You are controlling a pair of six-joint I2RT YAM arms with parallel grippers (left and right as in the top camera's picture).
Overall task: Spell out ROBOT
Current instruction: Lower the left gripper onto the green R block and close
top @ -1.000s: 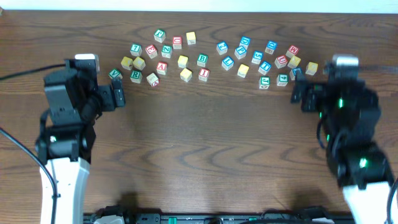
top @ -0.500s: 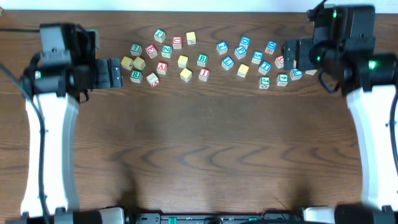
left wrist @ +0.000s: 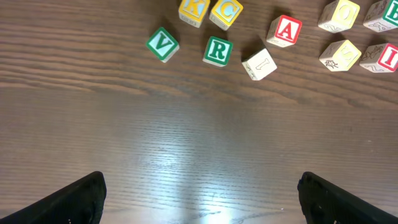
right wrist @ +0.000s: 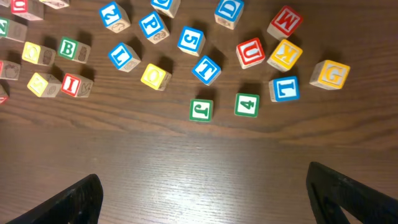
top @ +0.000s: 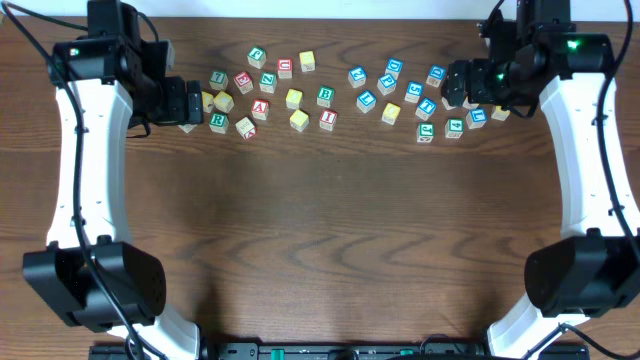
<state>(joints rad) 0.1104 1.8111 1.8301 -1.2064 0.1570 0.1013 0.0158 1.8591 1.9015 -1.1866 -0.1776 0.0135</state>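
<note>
**Letter cubes scattered along the far side; both pairs of fingers spread wide**

Nearest the wrist cameras, the left fingers [left wrist: 71,199] and the right fingers [right wrist: 348,193] are seen spread wide, with nothing held between them. Bare counter [top: 330,230] lies under each pair.

Just past the left fingers the R cube [left wrist: 217,51] is found: pale wood, with a green top face and a white R. It is set between a green V cube [left wrist: 163,44] and a pale cube [left wrist: 259,64], apart from both.

Past the right fingers the T cube [right wrist: 206,70], blue-faced with a white T, is placed near a yellow cube [right wrist: 155,76]. Whether its round letter is O or Q cannot be told. The B cube [right wrist: 73,50], green-faced, is seen toward the middle of the band, beside a second yellow cube [right wrist: 36,53]. None of these are lined up; all are loosely scattered near the counter's far side.

The counter is dark brown with strong wood grain, and glare is shown on it in the left wrist view.

Also readable are a red A [left wrist: 285,30], a green J [right wrist: 201,110], a green 4 [right wrist: 247,104] and a yellow G [right wrist: 329,74].

Beyond the far edge a pale strip [top: 320,8] is seen.
</note>
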